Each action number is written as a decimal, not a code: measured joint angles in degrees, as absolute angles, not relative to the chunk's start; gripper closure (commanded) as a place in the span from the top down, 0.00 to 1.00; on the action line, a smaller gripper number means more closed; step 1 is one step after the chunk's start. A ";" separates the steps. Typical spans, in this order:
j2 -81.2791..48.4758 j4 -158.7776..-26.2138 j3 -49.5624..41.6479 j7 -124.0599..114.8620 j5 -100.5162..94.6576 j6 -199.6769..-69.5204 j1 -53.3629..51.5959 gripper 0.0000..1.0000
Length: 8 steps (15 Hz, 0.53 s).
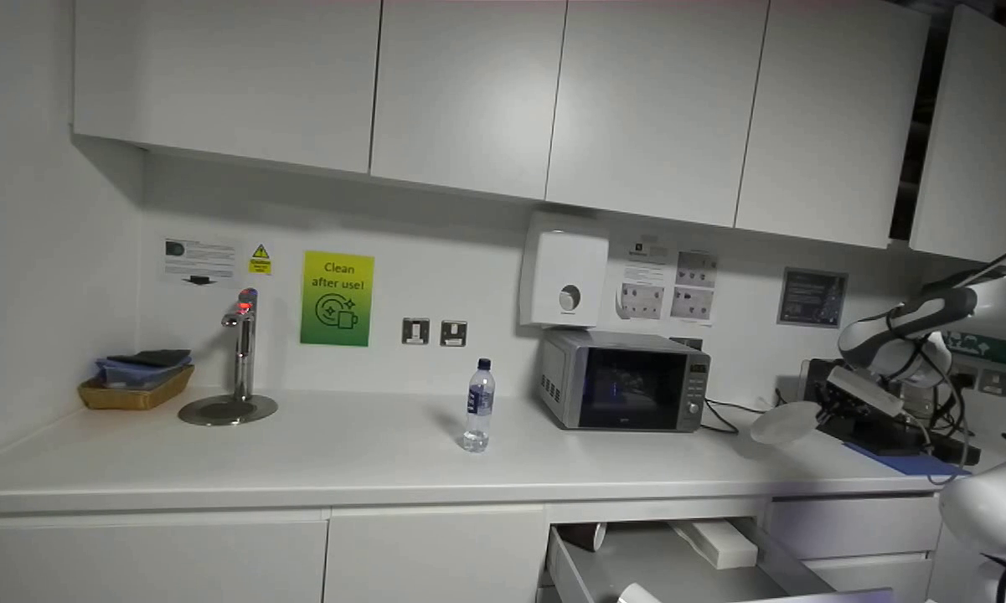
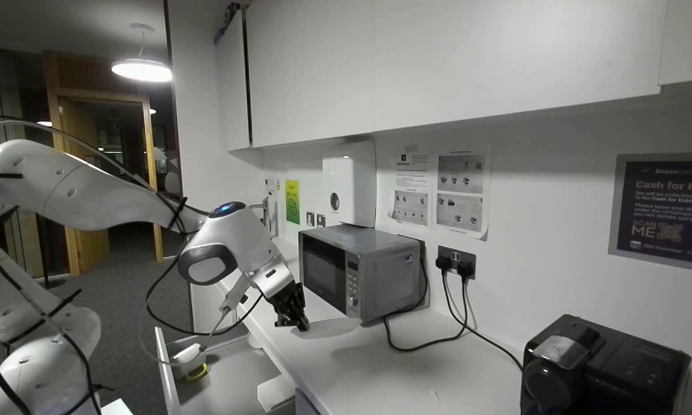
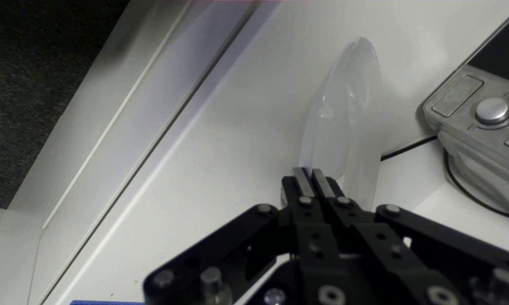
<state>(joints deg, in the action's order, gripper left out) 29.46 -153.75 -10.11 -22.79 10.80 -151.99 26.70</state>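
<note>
Flanking the translucent dish, microwave, black cable, open drawer below

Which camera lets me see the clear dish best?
The wrist view: the clear dish looks biggest there, with its curved rim showing and the jaws shut on its edge, though they hide a bit of it. In both exterior views it is just a small pale oval at the jaws, with less detail.
</note>
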 measured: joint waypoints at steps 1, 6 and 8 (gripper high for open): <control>29.11 -153.75 -10.16 -23.45 10.80 -152.86 27.21 0.01; 27.25 -153.74 -10.52 -27.14 10.93 -156.22 28.78 0.01; 26.42 -153.71 -10.90 -28.49 11.16 -157.63 28.83 0.01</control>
